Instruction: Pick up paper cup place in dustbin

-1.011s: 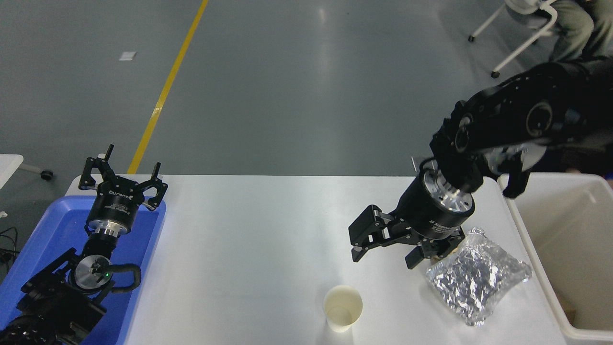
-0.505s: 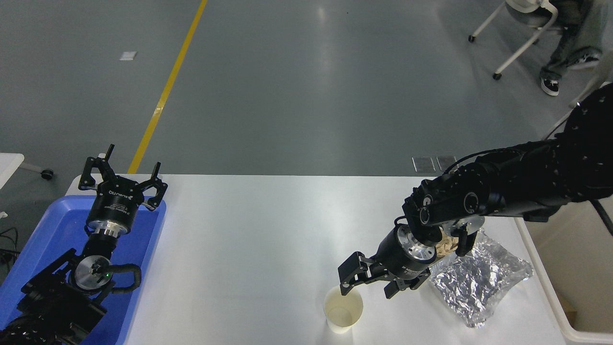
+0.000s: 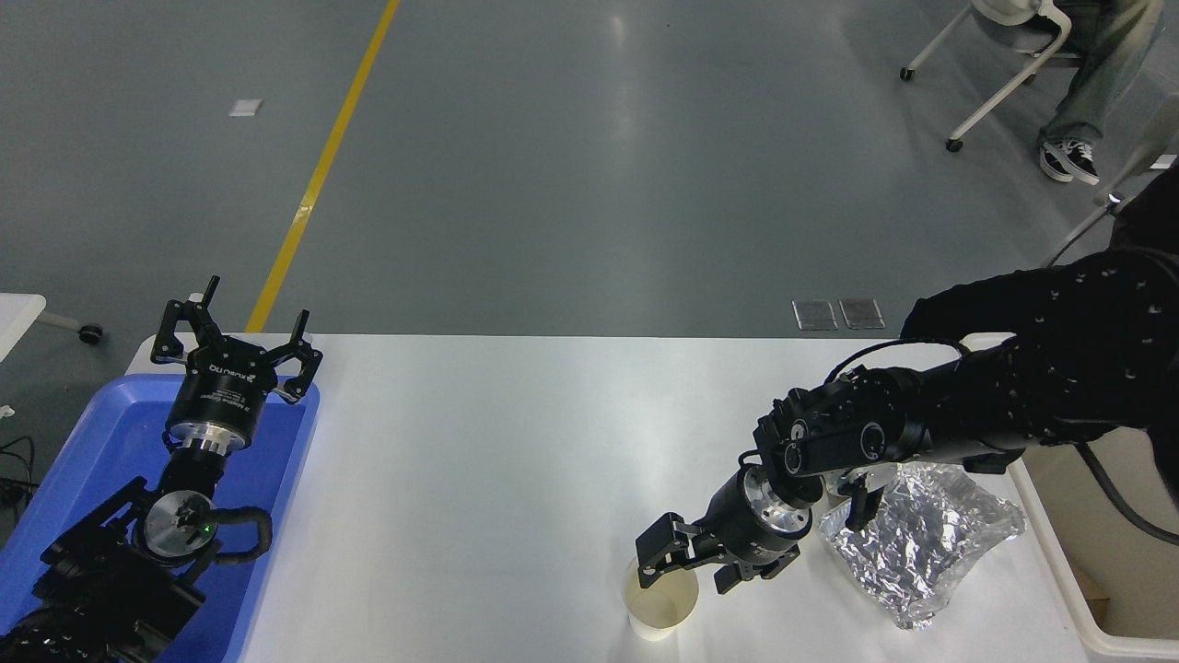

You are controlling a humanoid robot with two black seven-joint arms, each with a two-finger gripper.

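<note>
The off-white paper cup (image 3: 658, 608) stands upright near the table's front edge, right of centre. My right gripper (image 3: 680, 569) is open and sits low at the cup's far rim, one finger over the rim's left part and the other just right of the cup. Whether it touches the cup I cannot tell. The dustbin (image 3: 1059, 562), a large off-white tub, stands off the table's right end, partly hidden by my right arm. My left gripper (image 3: 238, 348) is open and parked at the lower left over the blue tray.
A crinkled silver foil bag (image 3: 921, 539) lies on the table right of my right gripper. A blue plastic tray (image 3: 110, 442) is at the table's left end. A person sits on a chair at the top right.
My right arm has come down almost straight, from high above the table to the cup's rim. The gripper stays open. The cup has not moved.
</note>
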